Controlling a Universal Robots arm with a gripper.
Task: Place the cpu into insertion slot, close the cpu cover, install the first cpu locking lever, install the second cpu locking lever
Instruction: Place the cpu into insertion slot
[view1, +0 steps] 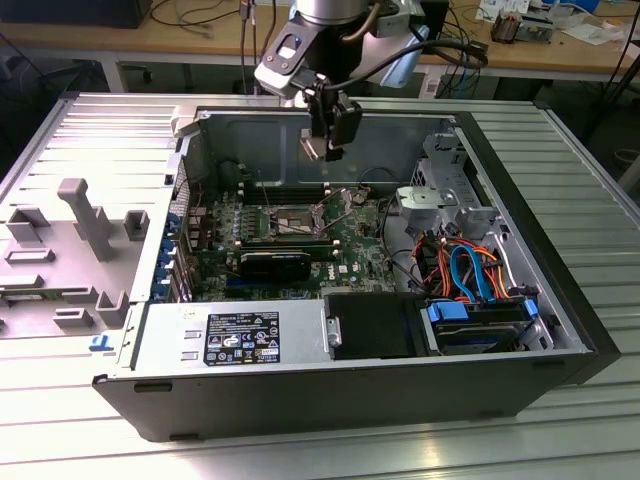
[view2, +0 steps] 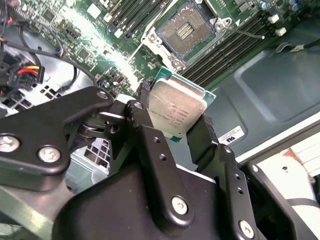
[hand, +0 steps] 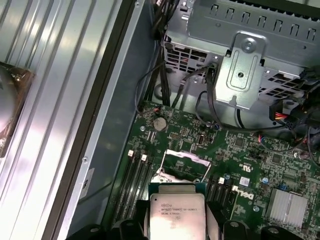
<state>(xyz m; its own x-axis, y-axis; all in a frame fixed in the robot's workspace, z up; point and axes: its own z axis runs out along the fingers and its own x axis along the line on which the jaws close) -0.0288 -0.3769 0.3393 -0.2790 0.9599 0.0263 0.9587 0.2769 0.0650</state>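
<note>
At the exterior view's left, a pale grey plastic fixture block with upright posts (view1: 80, 230) stands on the ribbed silver metal table (view1: 560, 170). Just to its right lies the open black computer case (view1: 350, 400), side panel off. A grey power supply box with a black label (view1: 240, 335) sits along the case's near edge.

In the middle of the frame the green motherboard (view1: 340, 235) lies flat inside the case. The small square dark insertion slot with its silver rim (view1: 283, 222) is set in it, its contact field bare in the second wrist view (view2: 186, 31). In the first wrist view the thin silver cpu cover frame (hand: 187, 156) appears lifted at the slot's edge.

In the upper middle of the exterior view, the black gripper (view1: 330, 140) hangs above the board, higher than the slot and a little to the exterior view's right of it. Its fingers (view2: 200, 140) are clenched on opposite edges of the small flat square cpu with a dull silver-grey top (view2: 175, 102), which is held tilted, well apart from the slot.

Further right stand a perforated silver drive cage (view1: 440, 195) and, below it, blue and orange cables (view1: 470, 275).
</note>
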